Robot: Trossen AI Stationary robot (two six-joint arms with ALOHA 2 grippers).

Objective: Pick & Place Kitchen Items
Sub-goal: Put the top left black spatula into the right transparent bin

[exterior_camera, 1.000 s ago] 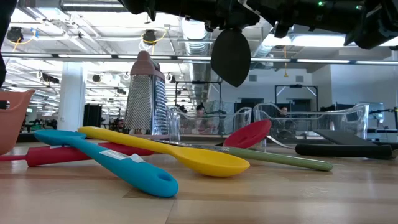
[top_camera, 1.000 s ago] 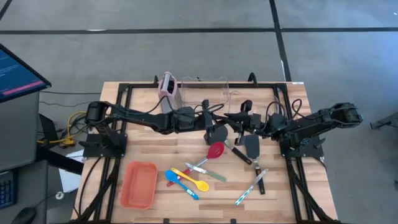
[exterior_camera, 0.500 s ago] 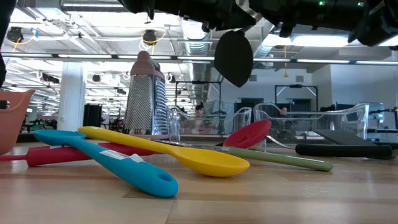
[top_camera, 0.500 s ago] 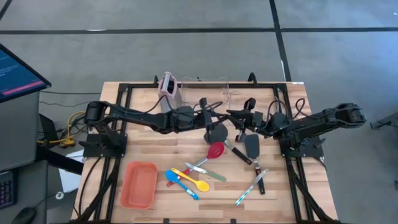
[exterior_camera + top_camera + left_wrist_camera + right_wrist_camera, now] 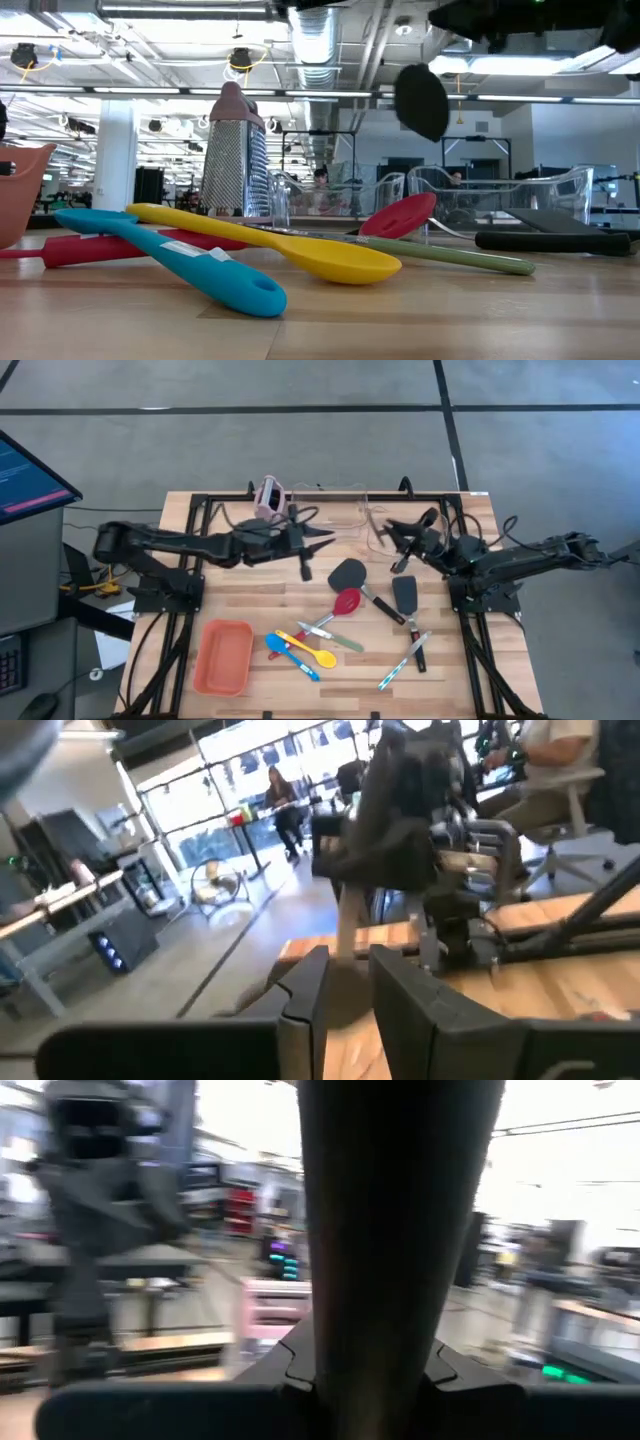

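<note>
From above, both arms are held high, farther back than the red spoon mid-table: the left gripper sits up-left of it with its fingers spread on nothing, and the right gripper is up-right of it, pinching the handle of a black spatula whose blade hangs well above the spoon's bowl. At table height, that blade floats well above the red spoon, with the yellow spoon and blue spoon crossed in front and the grater standing behind. The left wrist cam shows its two fingers apart with the spatula's dark blade showing between them, and the right wrist cam is mostly filled by the dark handle clamped between its fingers.
</note>
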